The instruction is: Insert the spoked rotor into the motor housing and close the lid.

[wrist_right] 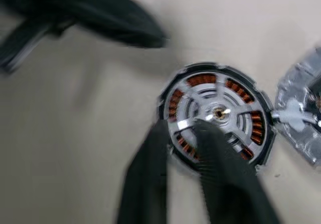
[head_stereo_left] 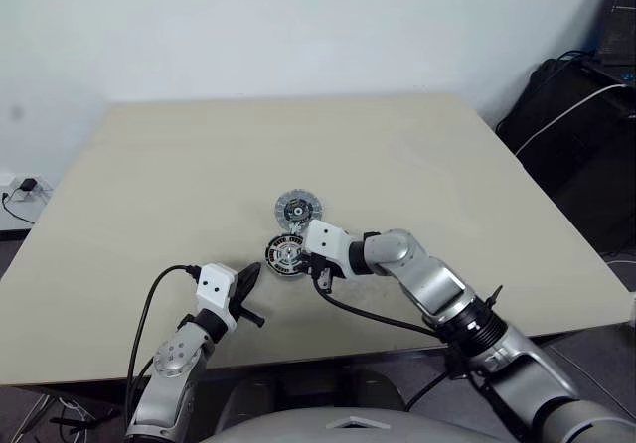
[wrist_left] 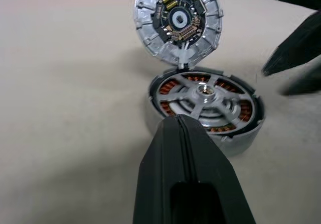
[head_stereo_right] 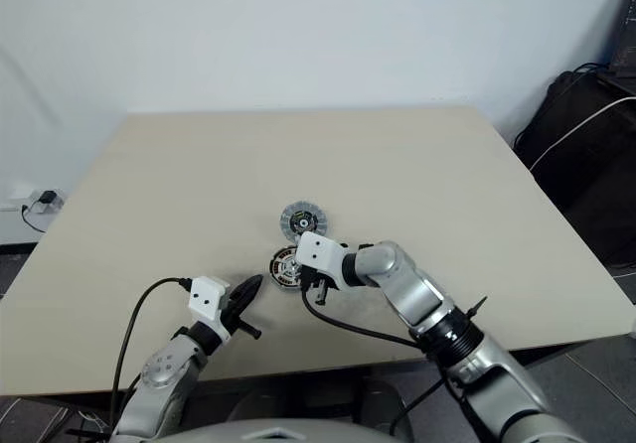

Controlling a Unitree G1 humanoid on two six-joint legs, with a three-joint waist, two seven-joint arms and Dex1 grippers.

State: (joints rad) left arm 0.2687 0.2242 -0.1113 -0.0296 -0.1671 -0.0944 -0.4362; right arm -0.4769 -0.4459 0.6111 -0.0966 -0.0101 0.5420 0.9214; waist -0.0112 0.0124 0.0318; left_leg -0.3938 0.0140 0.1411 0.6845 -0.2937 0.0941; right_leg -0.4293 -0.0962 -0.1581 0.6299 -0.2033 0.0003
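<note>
1. The table [head_stereo_left: 417,165] was a pale beige surface carrying the motor parts near its front middle.
2. The motor housing [wrist_left: 241,128] lay flat on the table, its copper-brown windings visible between the spokes.
3. The spoked rotor [wrist_left: 203,96] sat inside the housing, silver hub uppermost, its spokes spanning the ring of windings.
4. The lid [head_stereo_left: 297,208] lay on the table just beyond the housing, dark-centred face up; in the left wrist view its edge met the housing's rim at a small pale tab.
5. The left hand [head_stereo_left: 248,276] rested low over the table, to the left of the housing and apart from it, its two black fingers [wrist_left: 183,148] clenched together on nothing and pointing toward the rotor.
6. The right hand [wrist_right: 183,141] reached in from the right, in the air beside the housing's right side. Its fingers [wrist_right: 220,158] stood slightly parted, both clear of the housing's rim.
</note>
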